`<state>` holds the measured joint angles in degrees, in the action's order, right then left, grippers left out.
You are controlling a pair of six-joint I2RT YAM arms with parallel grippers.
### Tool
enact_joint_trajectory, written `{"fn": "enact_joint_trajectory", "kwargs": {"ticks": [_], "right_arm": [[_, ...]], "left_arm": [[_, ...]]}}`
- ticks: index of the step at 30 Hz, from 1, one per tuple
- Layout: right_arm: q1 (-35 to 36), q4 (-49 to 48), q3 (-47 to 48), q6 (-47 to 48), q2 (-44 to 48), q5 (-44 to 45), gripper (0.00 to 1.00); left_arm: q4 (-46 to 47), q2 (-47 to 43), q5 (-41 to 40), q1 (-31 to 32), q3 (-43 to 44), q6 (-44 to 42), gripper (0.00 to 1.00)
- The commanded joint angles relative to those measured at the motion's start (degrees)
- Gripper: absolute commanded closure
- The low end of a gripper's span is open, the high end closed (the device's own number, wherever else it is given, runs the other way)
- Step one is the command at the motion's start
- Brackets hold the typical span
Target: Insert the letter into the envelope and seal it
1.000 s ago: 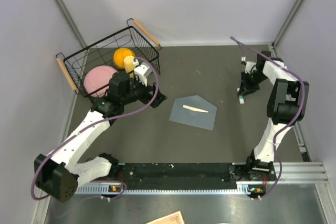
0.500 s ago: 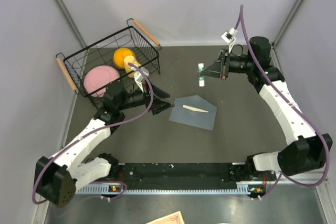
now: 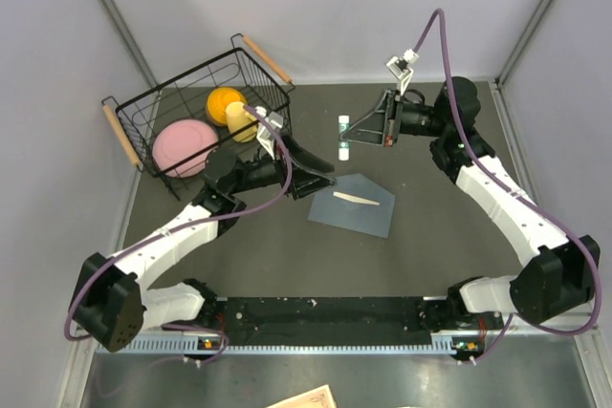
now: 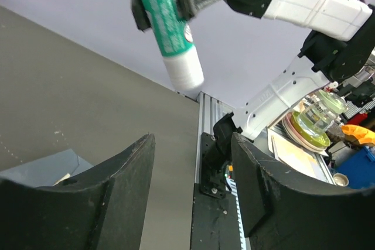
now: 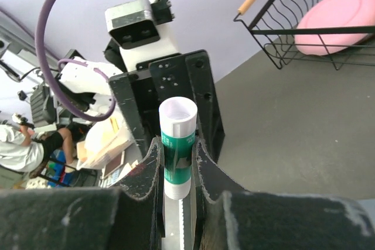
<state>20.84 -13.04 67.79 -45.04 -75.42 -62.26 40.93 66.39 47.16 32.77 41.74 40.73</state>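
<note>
Two hands face off over the surface [image 3: 239, 255]: right hand [image 3: 352, 131] clenched on the glue stick [image 3: 343, 136], left hand [image 3: 320, 174] released and facing it, envelope [image 3: 363, 219] flat below with the letter [image 3: 356, 200] a cream sliver on it, and a mistimed handover could drop the stick.

Found no legible text; made out only blurred white print on the green label of the glue stick [image 4: 169, 27].
</note>
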Motion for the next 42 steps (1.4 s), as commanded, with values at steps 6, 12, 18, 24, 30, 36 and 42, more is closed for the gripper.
{"fn": "enact_joint_trajectory", "kwargs": {"ticks": [6, 12, 18, 24, 30, 36, 42], "right_arm": [[2.36, -11.13, -2.22, -6.64, 0.89, 0.12, 1.00], [2.98, -11.92, -3.72, -7.43, 1.59, 0.82, 1.00], [3.24, -14.21, -3.89, -9.19, 1.59, 0.82, 1.00], [3.33, -13.86, -4.16, -9.10, 1.68, 0.74, 1.00], [3.33, -13.33, -6.09, -8.49, 2.55, 0.65, 1.00], [3.33, -13.33, -6.18, -8.49, 2.64, 0.56, 1.00], [3.33, -13.33, -5.92, -8.58, 2.56, 1.26, 1.00]], "left_arm": [[7.06, 2.16, 0.49, 2.12, 6.25, 2.42, 0.42], [5.83, 2.95, -1.45, 2.47, 7.31, 3.13, 0.46], [3.37, 3.66, -3.73, 2.64, 7.66, 2.78, 0.52], [3.37, 4.10, -4.09, 2.56, 8.01, 2.51, 0.61], [3.90, 3.13, -2.42, 2.91, 7.48, 2.25, 0.58], [3.81, 3.13, -2.68, 2.91, 7.04, 2.34, 0.60], [2.32, 3.48, -3.30, 2.91, 7.13, 1.46, 0.85]]}}
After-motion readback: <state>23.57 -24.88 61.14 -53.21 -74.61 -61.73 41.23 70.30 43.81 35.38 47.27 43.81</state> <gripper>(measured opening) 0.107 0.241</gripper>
